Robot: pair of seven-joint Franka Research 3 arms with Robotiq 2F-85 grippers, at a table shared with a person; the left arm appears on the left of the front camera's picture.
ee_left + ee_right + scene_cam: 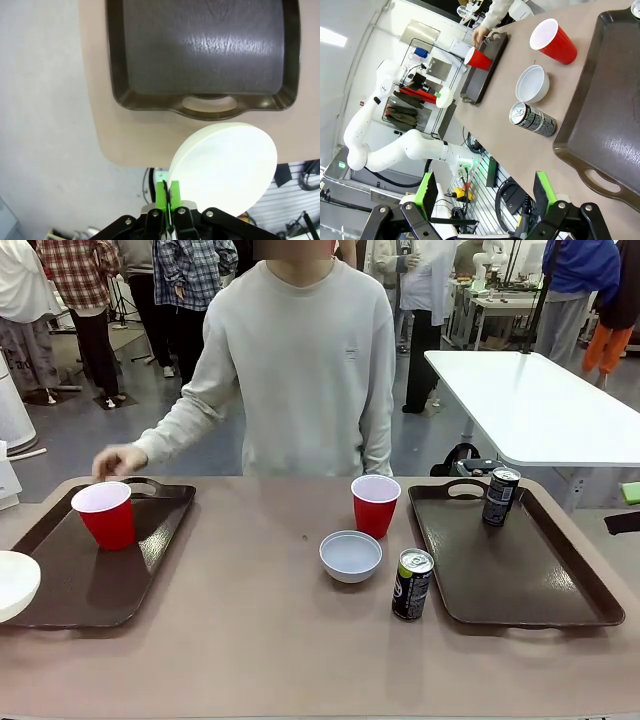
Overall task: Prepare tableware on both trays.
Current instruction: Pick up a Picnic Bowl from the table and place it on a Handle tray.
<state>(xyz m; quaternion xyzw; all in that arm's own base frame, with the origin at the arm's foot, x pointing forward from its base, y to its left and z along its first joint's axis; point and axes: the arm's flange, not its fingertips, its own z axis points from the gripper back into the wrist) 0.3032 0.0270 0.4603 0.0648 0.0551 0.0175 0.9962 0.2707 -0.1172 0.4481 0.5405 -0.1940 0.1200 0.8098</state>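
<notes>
My left gripper (167, 192) is shut on the rim of the cream-white bowl (225, 167), which hangs off the table's edge beside the left tray's handle (209, 104). The same bowl (15, 585) shows at the far left. On the left tray (60, 590) stands a red cup (105, 515), with the person's hand (118, 460) just behind it. Between the trays stand a second red cup (375, 505), a grey-white bowl (350, 555) and a dark can (412, 584). Another can (500, 496) stands on the right tray (520, 570). My right gripper (485, 192) is open, off the table's near edge by the right tray (615, 115).
The person stands at the far side of the table, behind its middle. A white table (540, 405) stands behind at the right. Bare tabletop (250, 640) runs along the near edge between the trays.
</notes>
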